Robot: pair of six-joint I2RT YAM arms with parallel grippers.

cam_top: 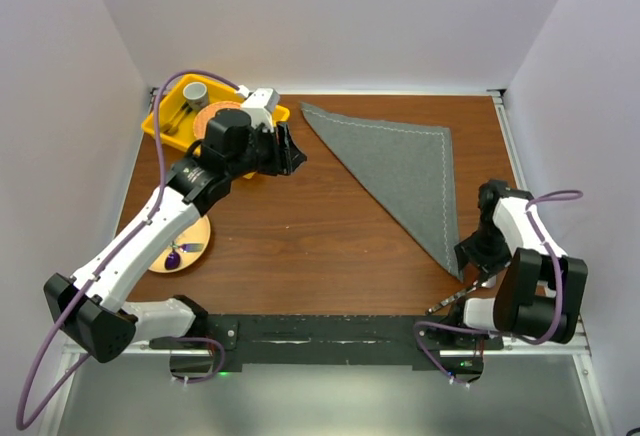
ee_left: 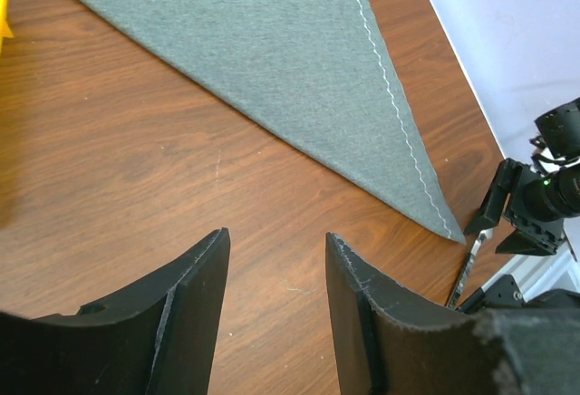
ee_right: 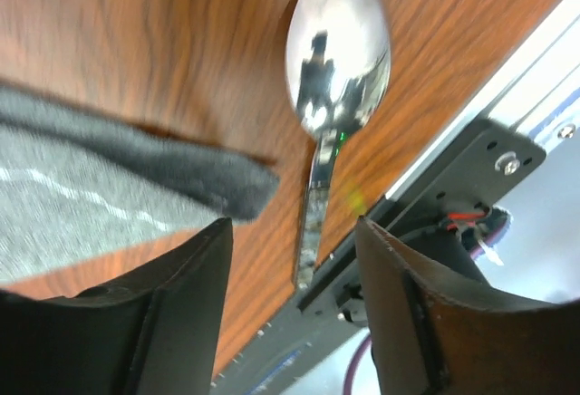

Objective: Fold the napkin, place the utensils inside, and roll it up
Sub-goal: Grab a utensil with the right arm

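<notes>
The grey-green napkin (cam_top: 400,171) lies folded into a triangle on the wooden table, pale stitching along two edges. It also shows in the left wrist view (ee_left: 290,78) and the right wrist view (ee_right: 82,196). A metal spoon (ee_right: 337,51) lies on the table just past the napkin's near corner, close to the front edge (cam_top: 455,298). My right gripper (cam_top: 472,254) is open and empty above that corner and the spoon handle (ee_right: 294,223). My left gripper (cam_top: 290,151) is open and empty above bare wood, left of the napkin (ee_left: 276,236).
A yellow tray (cam_top: 160,128) at the back left holds a grey cup (cam_top: 195,91) and other items, partly hidden by my left arm. A tan plate (cam_top: 188,248) with a purple item sits at the left. A black rail (cam_top: 330,334) runs along the front edge.
</notes>
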